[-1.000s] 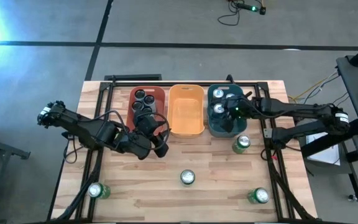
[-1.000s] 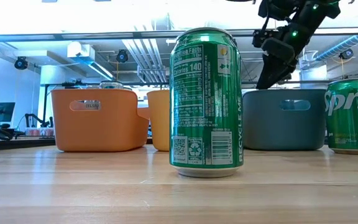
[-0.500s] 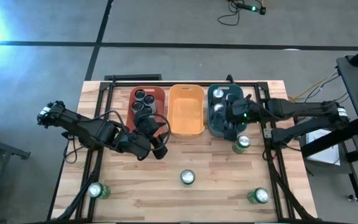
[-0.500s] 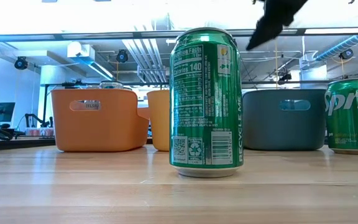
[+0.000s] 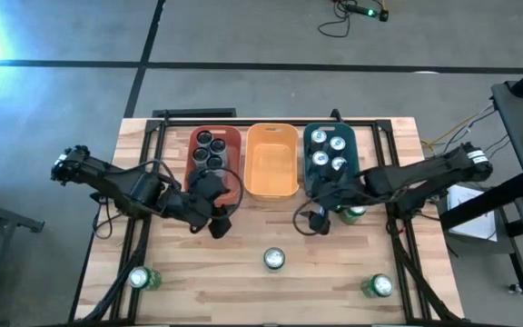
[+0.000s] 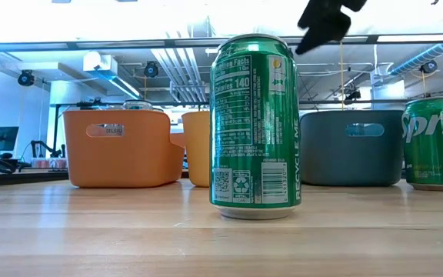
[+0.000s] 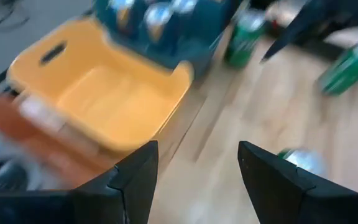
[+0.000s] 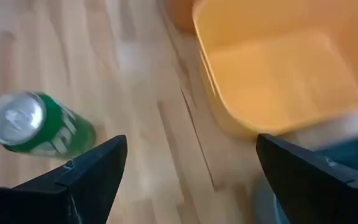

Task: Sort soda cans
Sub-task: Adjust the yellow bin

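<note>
With my right claw (image 5: 317,221) spread empty just past the yellow tub (image 5: 271,160), the nearest green can (image 5: 273,259) stands upright just ahead on the table (image 5: 180,263); I'd judge it thin-walled and slick, so pinch mid-body, gently.

Wooden table (image 5: 243,272), 3 tubs side by side (red (image 5: 230,182), yellow (image 5: 271,163), teal (image 5: 311,184))

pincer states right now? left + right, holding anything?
Left pincer: open, empty, over the table in front of the red tub.
Right pincer: open, empty, over the table in front of the teal tub, facing a green can.
</note>
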`<state>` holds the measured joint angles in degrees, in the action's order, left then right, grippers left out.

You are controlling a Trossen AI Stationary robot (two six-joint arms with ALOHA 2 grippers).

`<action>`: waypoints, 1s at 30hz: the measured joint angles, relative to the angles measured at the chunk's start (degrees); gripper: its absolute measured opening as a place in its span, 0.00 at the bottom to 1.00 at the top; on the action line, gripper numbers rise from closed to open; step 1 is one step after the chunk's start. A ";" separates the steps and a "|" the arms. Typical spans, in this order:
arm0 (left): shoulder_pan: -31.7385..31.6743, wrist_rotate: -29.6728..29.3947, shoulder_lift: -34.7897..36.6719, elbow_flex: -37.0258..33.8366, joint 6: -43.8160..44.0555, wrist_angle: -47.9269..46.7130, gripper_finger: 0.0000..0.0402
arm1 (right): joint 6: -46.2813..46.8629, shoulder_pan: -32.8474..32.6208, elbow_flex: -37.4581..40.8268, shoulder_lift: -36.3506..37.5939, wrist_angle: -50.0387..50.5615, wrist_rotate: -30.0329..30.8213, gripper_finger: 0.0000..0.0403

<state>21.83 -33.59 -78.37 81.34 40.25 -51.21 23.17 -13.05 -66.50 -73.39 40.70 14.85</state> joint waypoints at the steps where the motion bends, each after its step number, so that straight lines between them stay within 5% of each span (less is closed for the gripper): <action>1: 0.27 0.11 0.11 0.00 1.26 -2.98 0.51 | 1.41 0.00 -0.05 -0.63 1.10 0.13 0.87; 9: 0.79 -0.98 0.52 -0.10 3.65 -10.97 0.51 | 0.63 8.88 -0.28 -6.73 4.07 -2.13 0.83; 18: 0.67 -1.85 -0.33 -0.17 3.80 -8.31 0.51 | -19.29 11.68 -3.77 -16.06 -9.28 -6.56 0.75; 30: 0.74 -1.90 -0.36 -0.17 6.28 -7.43 0.51 | -20.23 14.83 -7.65 -23.31 -4.76 -13.85 0.63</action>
<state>22.57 -35.48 -78.74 81.17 46.54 -58.64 2.94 1.78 -74.15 -96.71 35.94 0.99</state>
